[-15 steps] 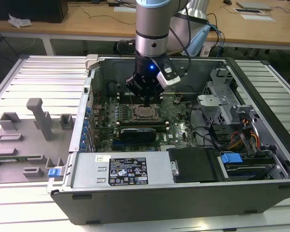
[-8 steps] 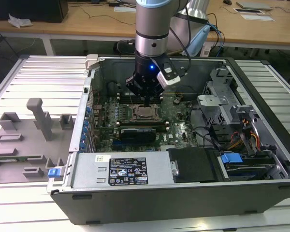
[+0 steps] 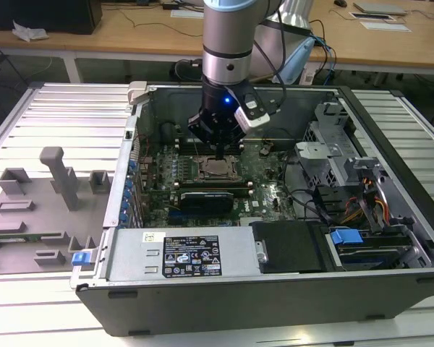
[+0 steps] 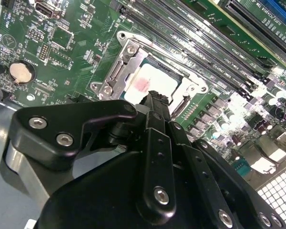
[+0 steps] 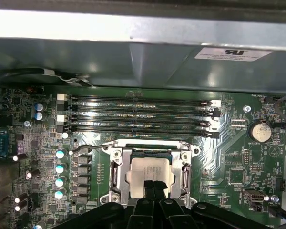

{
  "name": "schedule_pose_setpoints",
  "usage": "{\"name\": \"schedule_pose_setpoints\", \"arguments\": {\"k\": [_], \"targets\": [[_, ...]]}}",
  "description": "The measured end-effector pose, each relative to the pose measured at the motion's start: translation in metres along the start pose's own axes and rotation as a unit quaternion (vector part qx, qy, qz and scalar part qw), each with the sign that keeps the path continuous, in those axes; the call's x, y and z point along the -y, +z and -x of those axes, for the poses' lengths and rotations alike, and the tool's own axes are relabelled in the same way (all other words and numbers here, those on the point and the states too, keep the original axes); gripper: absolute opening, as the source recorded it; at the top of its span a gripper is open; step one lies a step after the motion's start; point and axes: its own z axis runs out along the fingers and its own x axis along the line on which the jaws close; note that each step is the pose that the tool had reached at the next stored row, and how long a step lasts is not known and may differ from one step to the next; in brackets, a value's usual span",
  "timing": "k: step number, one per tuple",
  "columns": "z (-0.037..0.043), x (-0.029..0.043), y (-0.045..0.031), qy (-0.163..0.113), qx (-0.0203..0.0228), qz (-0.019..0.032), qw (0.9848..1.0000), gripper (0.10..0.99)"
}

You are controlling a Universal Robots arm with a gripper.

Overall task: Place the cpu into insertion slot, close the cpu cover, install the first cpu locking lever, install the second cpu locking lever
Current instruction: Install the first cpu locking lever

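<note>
The gripper (image 5: 153,187) hangs straight above the insertion slot (image 5: 108,151). Its two fingertips are pressed together with nothing between them, at one edge of the cpu (image 5: 145,174); I cannot tell whether they touch it. The cpu lies flat in the slot, and the cpu cover (image 5: 182,164) seems to lie down around it, its window framing the grey top.

I judge the cpu to be light, rigid and smooth, and delicate underneath, so it is best held by opposite edges. The cover looks like thin, stiff sheet metal that suits a push on its frame rather than a pinch. The locking lever (image 5: 81,149) is springy wire whose hooked end juts out beside the slot, and the hook is where to catch it.

Across the exterior view, a grey fixture tray (image 3: 29,210) lies well apart from the slot on the left. The green motherboard (image 3: 159,177) surrounds the slot, with the memory slots (image 5: 138,114) just beside it. A drive cage (image 3: 333,144) stands well apart on the right. The case walls look high, so the free way in is probably from above.
</note>
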Motion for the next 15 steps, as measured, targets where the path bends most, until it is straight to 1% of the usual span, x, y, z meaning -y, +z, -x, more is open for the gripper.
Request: {"name": "schedule_pose_setpoints", "arguments": {"k": [4,6,8,15], "targets": [[-0.0081,-0.0005,-0.0001,0.000,0.0002,0.0000,1.0000,0.106],[-0.0166,-0.0011,-0.0001,0.000,0.0003,0.0000,1.0000,0.106],[-0.0213,-0.0014,-0.0002,0.000,0.0003,0.0000,1.0000,0.106],[-0.0437,-0.0031,-0.0005,0.000,0.0007,0.0000,1.0000,0.106]]}}
